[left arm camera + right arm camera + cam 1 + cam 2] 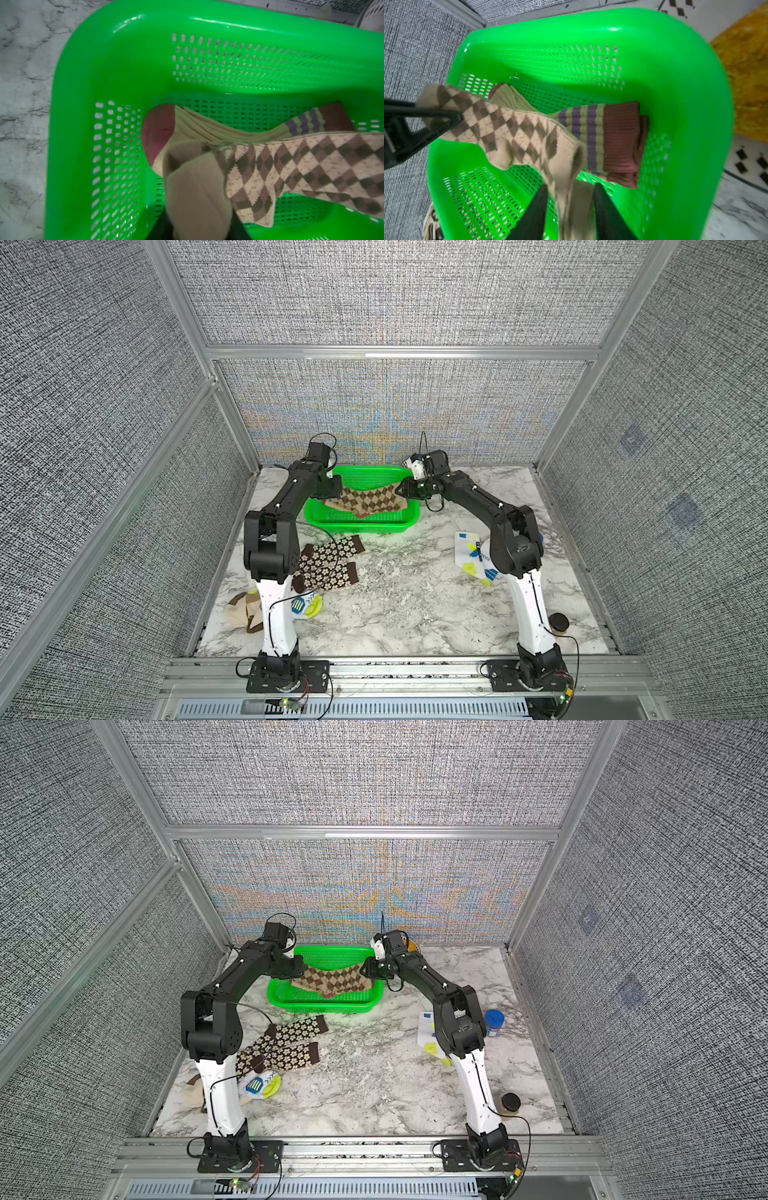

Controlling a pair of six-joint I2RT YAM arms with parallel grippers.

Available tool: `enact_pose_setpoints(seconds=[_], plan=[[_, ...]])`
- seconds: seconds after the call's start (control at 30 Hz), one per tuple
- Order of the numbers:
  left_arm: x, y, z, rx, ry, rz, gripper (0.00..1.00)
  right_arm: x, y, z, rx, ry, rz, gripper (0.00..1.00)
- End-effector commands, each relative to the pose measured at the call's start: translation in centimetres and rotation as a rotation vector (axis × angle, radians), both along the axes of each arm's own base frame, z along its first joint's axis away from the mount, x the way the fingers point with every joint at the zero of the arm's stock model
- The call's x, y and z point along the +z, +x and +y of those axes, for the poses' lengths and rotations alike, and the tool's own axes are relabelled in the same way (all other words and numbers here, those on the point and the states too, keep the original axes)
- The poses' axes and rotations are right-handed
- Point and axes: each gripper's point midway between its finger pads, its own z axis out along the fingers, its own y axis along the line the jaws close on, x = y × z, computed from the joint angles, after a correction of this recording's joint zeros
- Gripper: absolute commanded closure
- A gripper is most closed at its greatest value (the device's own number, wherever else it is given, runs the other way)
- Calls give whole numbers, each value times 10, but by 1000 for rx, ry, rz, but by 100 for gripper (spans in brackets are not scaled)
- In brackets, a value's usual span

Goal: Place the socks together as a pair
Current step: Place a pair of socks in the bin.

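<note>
I see the tan-brown diamond-check socks point(370, 502) slung across the green basket point(357, 526), which sits on the marble surface point(415, 605) at the middle of its back edge. They sag between my two arms, the middle low over the basket floor. On that floor lie the peach purple-striped socks point(618, 141), partly under the check ones.

The left gripper point(334, 491) is at the basket's left rim. In the left wrist view I see only dark slivers of its fingers either side of one cuff, spread and not pinching it. The right gripper point(571, 187) is at the right rim, jaws apart, the other cuff blurred and loose between them.

Out on the surface, the brown cream-flowered socks point(328, 560) lie by the left edge. A white patched sock point(307, 605) and a cream brown-banded one point(245, 610) are toward the front left corner. Another white patched sock point(469, 556) lies toward the right edge.
</note>
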Motion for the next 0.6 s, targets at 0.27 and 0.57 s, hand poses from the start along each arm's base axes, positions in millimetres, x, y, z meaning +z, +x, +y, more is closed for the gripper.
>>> enact_pose_setpoints(seconds=[0.27,0.57], plan=[[130,-22,-32,-53,-219,-253,1,61,-70,-149,-217,-37,-108,35],[184,-122,-84,-226,-257,-342,1,-33,-90,-226,-320,-179,83,35]])
